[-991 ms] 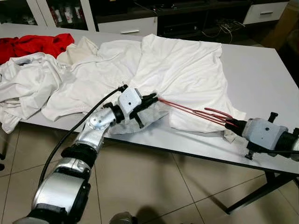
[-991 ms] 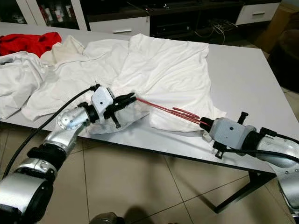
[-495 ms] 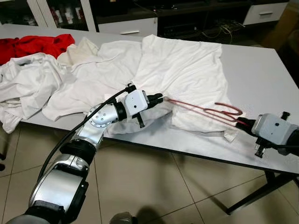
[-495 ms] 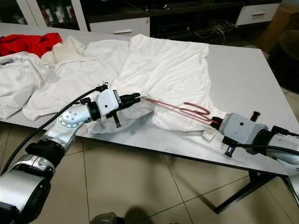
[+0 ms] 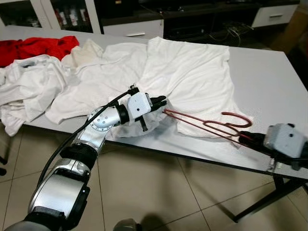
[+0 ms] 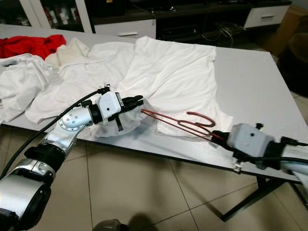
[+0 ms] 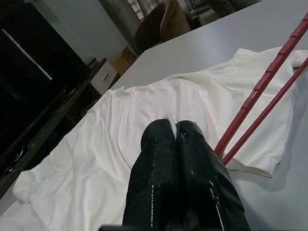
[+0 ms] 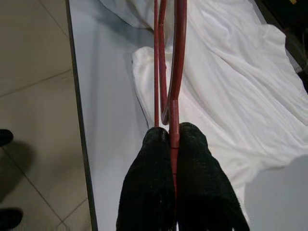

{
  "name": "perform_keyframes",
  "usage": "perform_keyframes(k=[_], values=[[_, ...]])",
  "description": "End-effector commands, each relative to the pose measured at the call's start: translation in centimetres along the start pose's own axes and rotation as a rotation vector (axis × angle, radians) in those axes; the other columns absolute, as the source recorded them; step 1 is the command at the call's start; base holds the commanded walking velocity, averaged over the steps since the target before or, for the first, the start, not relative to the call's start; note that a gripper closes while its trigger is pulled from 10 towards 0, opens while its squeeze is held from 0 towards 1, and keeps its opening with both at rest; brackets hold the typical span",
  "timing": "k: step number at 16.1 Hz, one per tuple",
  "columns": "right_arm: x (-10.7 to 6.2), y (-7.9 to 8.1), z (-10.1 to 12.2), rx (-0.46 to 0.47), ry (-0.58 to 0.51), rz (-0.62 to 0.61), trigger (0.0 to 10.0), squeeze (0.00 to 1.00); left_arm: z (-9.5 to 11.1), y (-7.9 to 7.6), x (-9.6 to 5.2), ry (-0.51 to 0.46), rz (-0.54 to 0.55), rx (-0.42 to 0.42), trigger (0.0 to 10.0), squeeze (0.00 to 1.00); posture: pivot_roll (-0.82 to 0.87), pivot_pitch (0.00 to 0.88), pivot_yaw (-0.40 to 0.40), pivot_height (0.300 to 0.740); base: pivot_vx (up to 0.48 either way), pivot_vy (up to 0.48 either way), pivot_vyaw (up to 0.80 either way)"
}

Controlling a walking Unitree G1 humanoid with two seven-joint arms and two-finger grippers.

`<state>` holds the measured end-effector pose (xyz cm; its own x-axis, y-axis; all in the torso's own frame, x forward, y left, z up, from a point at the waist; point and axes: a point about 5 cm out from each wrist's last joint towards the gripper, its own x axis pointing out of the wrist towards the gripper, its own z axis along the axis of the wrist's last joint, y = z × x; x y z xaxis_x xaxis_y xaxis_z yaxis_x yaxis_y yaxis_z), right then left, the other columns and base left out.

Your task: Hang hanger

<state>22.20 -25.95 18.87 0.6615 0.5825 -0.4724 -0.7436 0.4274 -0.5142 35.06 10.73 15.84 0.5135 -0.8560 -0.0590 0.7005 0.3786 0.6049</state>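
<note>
head views: the red hanger [image 5: 207, 122] lies long across the surface's [image 5: 269, 82] near edge, clamped at one end by the right pincer [image 5: 250, 138], its free end just beside the left pincer [image 5: 161, 101].
left wrist: fingers pinched on white shirt [image 7: 159, 110].
right wrist: hanger runs straight away.

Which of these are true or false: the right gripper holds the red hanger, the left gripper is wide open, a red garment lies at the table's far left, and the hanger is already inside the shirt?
1. The right gripper is clamped on the red hanger. True.
2. The left gripper is wide open. False: its fingers are shut, pinching the white shirt.
3. A red garment lies at the table's far left. True.
4. The hanger is inside the shirt. False: it lies exposed on top.
</note>
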Motion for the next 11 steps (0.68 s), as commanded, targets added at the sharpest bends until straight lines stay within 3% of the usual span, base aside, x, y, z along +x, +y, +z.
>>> perform_keyframes(k=[1, 5, 7, 11], values=[[-0.4, -0.2, 0.3, -0.015, -0.002, -0.005, 10.0, 0.00, 0.2, 0.2, 0.2, 0.000, -0.012, 0.019, 0.0, 0.00, 0.09, 0.002, 0.055, 0.740, 0.000, 0.000, 0.00], [1.5, 0.1, 0.9, -0.027, -0.026, 0.000, 10.0, 0.00, 0.3, 0.1, 0.3, -0.013, -0.004, 0.003, 0.0, 0.00, 0.09, 0.001, 0.046, 0.740, 0.000, 0.000, 0.00], [3.6, -0.3, 1.0, -0.051, -0.025, -0.065, 10.0, 0.00, 0.4, -0.1, 0.5, -0.028, 0.002, -0.012, 0.0, 0.00, 0.10, 0.001, 0.040, 0.740, 0.000, 0.000, 0.00], [5.4, -1.5, 0.7, -0.059, -0.006, -0.173, 10.0, 0.00, 0.5, -0.4, 0.5, -0.070, 0.034, -0.078, 0.0, 0.00, 0.11, 0.002, 0.029, 0.740, 0.000, 0.000, 0.00]])
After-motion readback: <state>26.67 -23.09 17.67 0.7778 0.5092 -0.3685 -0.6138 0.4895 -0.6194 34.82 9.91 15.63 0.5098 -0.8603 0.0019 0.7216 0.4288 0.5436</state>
